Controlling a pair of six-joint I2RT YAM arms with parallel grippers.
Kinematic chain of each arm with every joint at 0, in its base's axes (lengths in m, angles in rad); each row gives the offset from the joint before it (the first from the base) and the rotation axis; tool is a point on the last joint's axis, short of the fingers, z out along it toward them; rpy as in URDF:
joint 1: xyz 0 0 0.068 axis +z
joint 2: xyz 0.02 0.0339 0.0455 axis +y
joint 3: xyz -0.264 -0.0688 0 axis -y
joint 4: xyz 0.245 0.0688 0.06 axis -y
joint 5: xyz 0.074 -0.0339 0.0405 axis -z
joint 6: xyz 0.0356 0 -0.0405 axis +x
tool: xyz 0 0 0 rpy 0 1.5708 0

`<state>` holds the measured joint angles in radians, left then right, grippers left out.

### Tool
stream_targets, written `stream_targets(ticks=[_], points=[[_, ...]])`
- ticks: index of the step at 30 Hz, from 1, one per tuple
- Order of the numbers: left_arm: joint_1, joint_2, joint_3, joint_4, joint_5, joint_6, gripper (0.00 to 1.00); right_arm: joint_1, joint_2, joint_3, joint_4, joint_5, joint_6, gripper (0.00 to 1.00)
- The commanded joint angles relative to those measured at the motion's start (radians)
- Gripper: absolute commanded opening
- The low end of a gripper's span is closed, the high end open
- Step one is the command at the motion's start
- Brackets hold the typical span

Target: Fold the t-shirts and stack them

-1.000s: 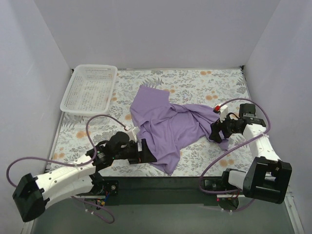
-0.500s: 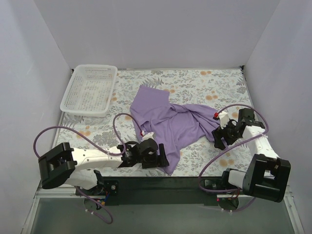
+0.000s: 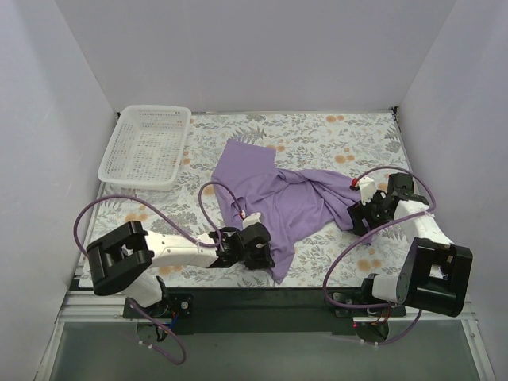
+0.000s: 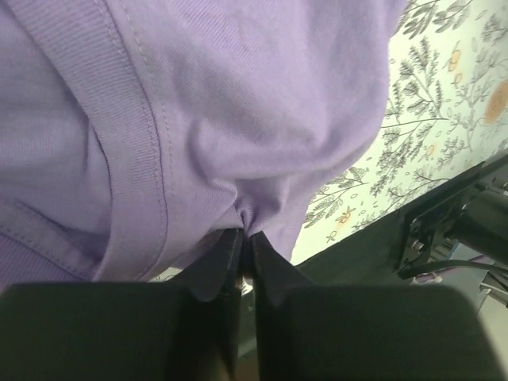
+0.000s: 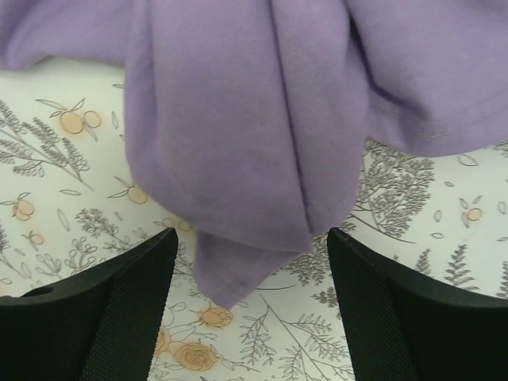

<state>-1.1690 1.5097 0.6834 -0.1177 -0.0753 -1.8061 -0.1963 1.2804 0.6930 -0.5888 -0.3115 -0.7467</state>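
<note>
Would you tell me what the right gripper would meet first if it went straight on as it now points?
Most likely the purple t-shirt: its folded corner lies right ahead, between the open fingers of the right gripper, over the floral tablecloth. How near the cloth is, I cannot tell.

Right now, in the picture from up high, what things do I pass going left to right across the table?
First the white basket → purple t-shirt → right fingers. The left fingers pinch the t-shirt's near edge, so they have no clear place.
</note>
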Motion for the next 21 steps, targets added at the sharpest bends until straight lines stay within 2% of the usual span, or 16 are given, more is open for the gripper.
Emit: stream_targets(ticks=[1,3,7,10,11,14,15,16,17,19,21], points=[[-0.006,-0.08,0.009,-0.005,-0.072,0.022,0.0,-0.003,0.01,0.026,0.104,0.051,0.029,0.79],[-0.003,-0.169,0.002,-0.059,-0.112,0.034,0.0,-0.002,0.028,0.036,0.125,0.042,0.035,0.72],[0.051,-0.377,-0.025,-0.186,-0.169,0.054,0.0,-0.003,0.057,0.106,0.119,-0.043,0.089,0.02],[0.132,-0.497,-0.056,-0.252,-0.169,0.085,0.0,-0.005,0.033,0.177,0.188,-0.051,0.228,0.01],[0.185,-0.52,-0.07,-0.266,-0.155,0.096,0.0,-0.006,0.025,0.206,0.264,0.004,0.328,0.01],[0.294,-0.583,-0.079,-0.301,-0.124,0.152,0.0,-0.006,0.028,0.253,0.397,0.113,0.494,0.01],[0.316,-0.591,-0.076,-0.306,-0.121,0.186,0.0,-0.006,0.039,0.272,0.414,0.135,0.524,0.1],[0.337,-0.592,-0.071,-0.315,-0.118,0.198,0.0,-0.006,0.08,0.292,0.415,0.156,0.55,0.39],[0.374,-0.589,-0.065,-0.318,-0.116,0.217,0.0,-0.006,0.105,0.309,0.412,0.182,0.564,0.52],[0.413,-0.566,-0.042,-0.324,-0.107,0.257,0.0,-0.006,0.149,0.341,0.405,0.202,0.554,0.67],[0.468,-0.549,-0.03,-0.318,-0.078,0.277,0.0,-0.009,0.154,0.339,0.397,0.2,0.526,0.7]])
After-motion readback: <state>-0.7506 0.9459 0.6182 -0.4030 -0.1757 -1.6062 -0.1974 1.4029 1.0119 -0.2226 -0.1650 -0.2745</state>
